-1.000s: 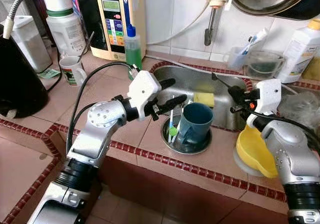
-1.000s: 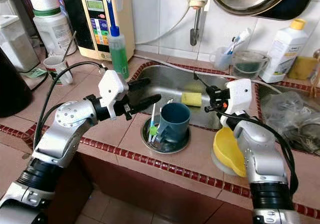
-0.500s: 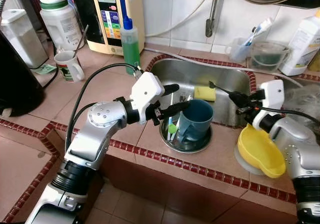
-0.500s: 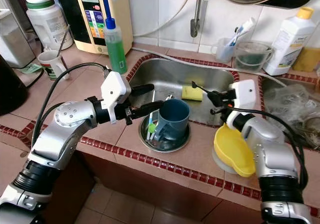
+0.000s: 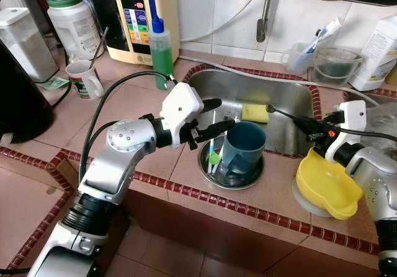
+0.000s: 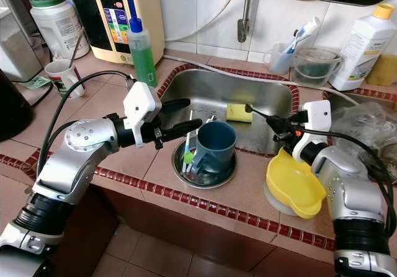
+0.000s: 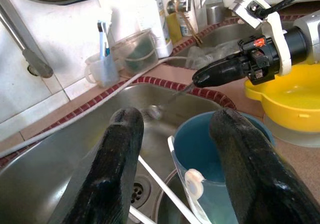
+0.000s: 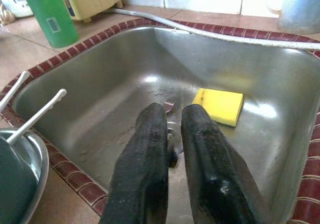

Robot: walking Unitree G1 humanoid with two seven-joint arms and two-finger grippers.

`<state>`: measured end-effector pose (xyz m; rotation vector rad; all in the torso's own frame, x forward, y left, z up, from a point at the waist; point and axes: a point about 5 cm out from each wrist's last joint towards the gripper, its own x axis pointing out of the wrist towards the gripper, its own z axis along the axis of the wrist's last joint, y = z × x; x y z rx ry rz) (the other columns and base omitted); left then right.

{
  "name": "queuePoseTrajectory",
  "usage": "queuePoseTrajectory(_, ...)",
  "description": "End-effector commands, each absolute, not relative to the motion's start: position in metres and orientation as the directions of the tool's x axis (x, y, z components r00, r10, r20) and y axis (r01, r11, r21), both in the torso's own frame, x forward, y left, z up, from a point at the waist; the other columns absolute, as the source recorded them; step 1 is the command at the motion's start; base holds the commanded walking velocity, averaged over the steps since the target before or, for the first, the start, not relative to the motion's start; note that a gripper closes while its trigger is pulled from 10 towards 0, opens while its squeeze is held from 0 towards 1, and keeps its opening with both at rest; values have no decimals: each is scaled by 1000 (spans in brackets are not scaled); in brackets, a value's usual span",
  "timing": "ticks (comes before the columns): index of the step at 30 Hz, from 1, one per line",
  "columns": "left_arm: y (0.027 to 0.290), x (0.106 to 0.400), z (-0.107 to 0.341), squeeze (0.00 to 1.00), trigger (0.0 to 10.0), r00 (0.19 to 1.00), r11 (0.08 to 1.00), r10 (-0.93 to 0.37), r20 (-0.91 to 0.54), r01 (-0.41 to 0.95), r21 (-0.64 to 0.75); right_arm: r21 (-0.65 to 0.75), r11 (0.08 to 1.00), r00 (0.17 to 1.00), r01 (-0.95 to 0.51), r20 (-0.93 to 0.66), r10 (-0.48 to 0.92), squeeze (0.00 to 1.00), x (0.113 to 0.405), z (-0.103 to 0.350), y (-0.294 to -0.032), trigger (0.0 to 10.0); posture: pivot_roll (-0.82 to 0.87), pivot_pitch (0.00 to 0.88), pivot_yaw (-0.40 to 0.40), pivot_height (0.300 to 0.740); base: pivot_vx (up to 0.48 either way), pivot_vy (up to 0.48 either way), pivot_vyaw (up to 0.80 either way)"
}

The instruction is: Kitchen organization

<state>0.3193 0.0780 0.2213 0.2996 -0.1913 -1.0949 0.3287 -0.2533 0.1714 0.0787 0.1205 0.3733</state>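
1. Stainless sink (image 5: 282, 113) is the landmark; blue cup (image 5: 243, 148) stands upright in a shallow metal bowl (image 5: 231, 176) on the tiled ledge just in front of the sink's front rim, with white-handled utensils (image 5: 212, 152) leaning beside the cup.
2. Left gripper (image 5: 218, 116) hovers at the sink's front-left corner, fingers apart, nothing held; wrist view shows the cup rim just beyond the fingertips.
3. Right gripper (image 6: 263, 121) reaches over the sink's right side, fingers nearly together on a thin metal utensil (image 8: 170, 106); its tip points down toward the basin, near the yellow sponge (image 8: 218, 105).
4. Yellow bowl (image 6: 294, 186) sits on the ledge right of the sink, touching the right forearm.
5. Key relation: the cup lies directly ahead of the left gripper, long axis vertical; the left arm is nearer.
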Motion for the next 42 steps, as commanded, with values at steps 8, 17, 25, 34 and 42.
queuePoseTrajectory(8, 80, 324, 230, 0, 10000, 459, 439, -888, 24, 831, 343, 115, 917, 922, -382, -18, 387, 1000, 331, 190, -254, 10000, -109, 80, 43, 740, 0, 0, 0)
queuePoseTrajectory(17, 83, 329, 234, 0, 10000, 489, 472, -871, 44, 809, 351, 168, 912, 927, -375, 67, 369, 1000, 333, 197, -255, 10000, -100, 58, 37, 740, 0, 0, 0)
queuePoseTrajectory(25, 97, 345, 235, 0, 10000, 659, 670, -737, 150, 682, 295, 218, 926, 936, -309, 240, 256, 1000, 332, 213, -243, 10000, -99, 5, 30, 740, 0, 0, 0)
queuePoseTrajectory(34, 118, 359, 238, 0, 10000, 775, 801, -595, 212, 553, 228, 240, 953, 947, -187, 302, 110, 1000, 327, 215, -242, 10000, -92, 0, 23, 740, 0, 0, 0)
queuePoseTrajectory(42, 133, 362, 225, 0, 10000, 843, 874, -485, 231, 457, 167, 117, 993, 940, -22, 341, -20, 0, 314, 215, -231, 10000, -106, 0, 41, 740, 0, 0, 0)
